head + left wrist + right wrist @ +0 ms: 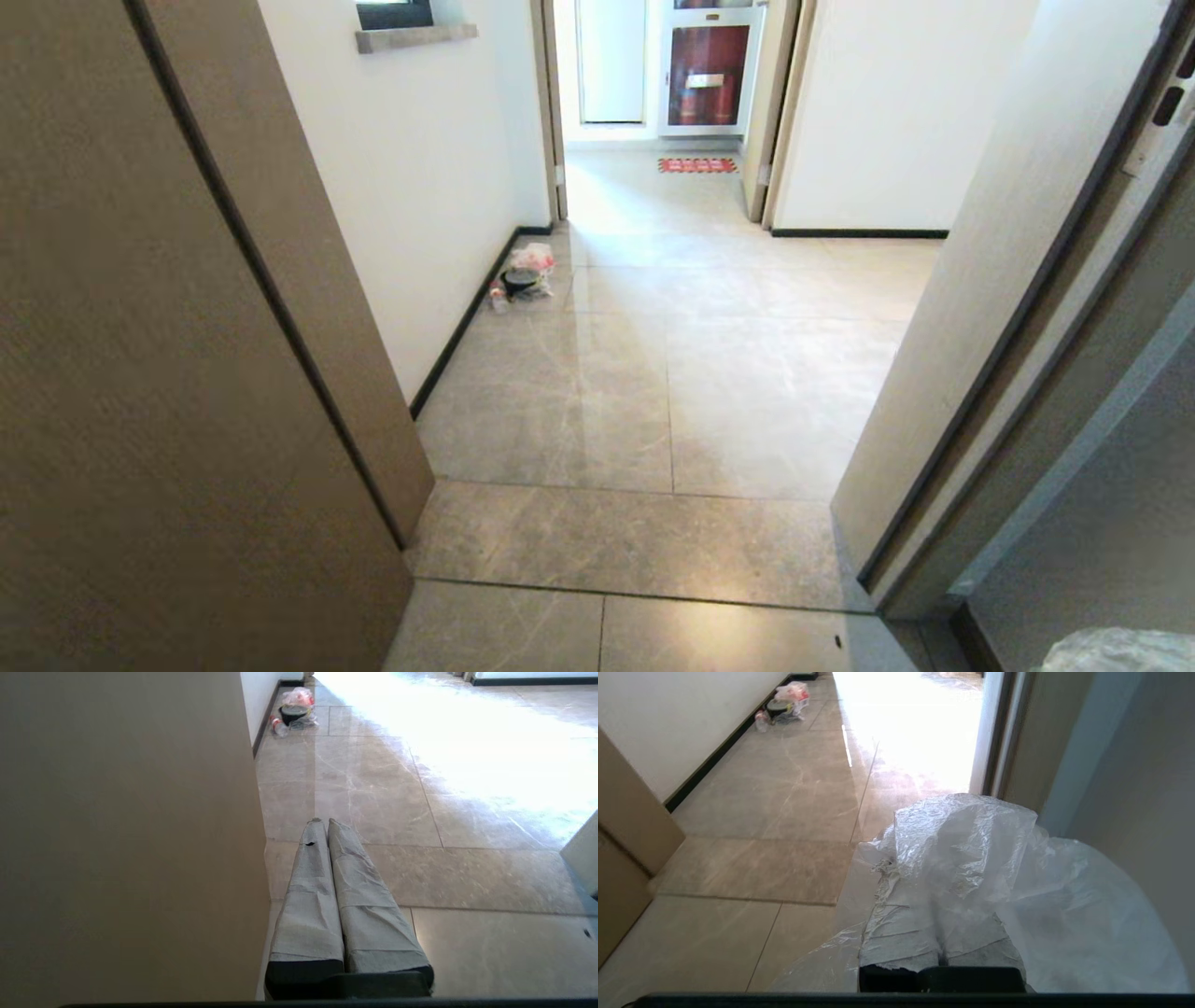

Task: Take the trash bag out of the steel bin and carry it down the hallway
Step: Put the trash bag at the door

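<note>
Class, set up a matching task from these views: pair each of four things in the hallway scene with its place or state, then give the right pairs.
Things:
1. trash bag
2. left pincer
3. small pile of rubbish
4. red mat

Places or states:
A. on the floor against the left wall's skirting
B. shut and holding nothing
C. draped over the shut right pincer
D. on the floor at the far doorway

Pairs: 1-C, 2-B, 3-A, 4-D
</note>
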{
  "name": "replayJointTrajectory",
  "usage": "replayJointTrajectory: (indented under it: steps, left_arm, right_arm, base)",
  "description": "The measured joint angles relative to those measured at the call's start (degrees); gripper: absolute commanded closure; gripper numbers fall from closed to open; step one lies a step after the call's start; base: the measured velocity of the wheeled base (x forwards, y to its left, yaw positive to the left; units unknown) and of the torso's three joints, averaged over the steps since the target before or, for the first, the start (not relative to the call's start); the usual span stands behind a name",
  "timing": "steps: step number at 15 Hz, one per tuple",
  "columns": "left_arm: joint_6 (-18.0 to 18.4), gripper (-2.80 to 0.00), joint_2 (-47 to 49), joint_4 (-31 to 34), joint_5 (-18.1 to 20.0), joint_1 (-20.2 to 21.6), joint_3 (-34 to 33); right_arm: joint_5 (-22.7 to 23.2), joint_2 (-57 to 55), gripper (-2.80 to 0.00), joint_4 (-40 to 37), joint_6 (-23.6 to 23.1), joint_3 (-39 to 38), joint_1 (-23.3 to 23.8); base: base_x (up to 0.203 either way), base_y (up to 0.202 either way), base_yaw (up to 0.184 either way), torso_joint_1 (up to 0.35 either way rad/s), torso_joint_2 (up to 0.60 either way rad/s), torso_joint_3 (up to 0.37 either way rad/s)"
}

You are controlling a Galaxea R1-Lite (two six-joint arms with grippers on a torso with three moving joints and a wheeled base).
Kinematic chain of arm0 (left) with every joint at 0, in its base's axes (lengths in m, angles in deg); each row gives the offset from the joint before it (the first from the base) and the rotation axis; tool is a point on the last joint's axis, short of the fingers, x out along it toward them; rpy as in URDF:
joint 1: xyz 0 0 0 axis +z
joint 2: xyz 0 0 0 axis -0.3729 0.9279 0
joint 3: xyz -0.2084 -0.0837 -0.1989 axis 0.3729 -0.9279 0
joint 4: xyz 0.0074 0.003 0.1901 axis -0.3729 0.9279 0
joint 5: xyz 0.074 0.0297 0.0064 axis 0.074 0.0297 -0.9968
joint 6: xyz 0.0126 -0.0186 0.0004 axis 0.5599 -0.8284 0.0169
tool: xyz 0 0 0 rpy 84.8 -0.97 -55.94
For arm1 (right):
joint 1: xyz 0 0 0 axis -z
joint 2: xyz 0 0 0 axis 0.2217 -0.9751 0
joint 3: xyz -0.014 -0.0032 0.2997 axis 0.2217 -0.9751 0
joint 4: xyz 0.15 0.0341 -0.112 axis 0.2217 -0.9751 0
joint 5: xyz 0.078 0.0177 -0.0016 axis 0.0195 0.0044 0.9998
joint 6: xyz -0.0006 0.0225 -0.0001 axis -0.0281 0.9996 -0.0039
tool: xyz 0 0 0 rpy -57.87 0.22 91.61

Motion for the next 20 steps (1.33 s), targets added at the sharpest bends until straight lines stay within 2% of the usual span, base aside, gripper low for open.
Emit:
replayJointTrajectory:
  steps: [20]
  left_arm:
    - [0.10, 0.00, 0.00, -0.05, 0.00, 0.00, 0.00]
  right_arm:
    - [-0.01, 0.00, 0.00, 0.01, -0.02, 0.00, 0.02]
  base:
    - [0.193, 0.000, 0.001, 0.002, 0.00, 0.003]
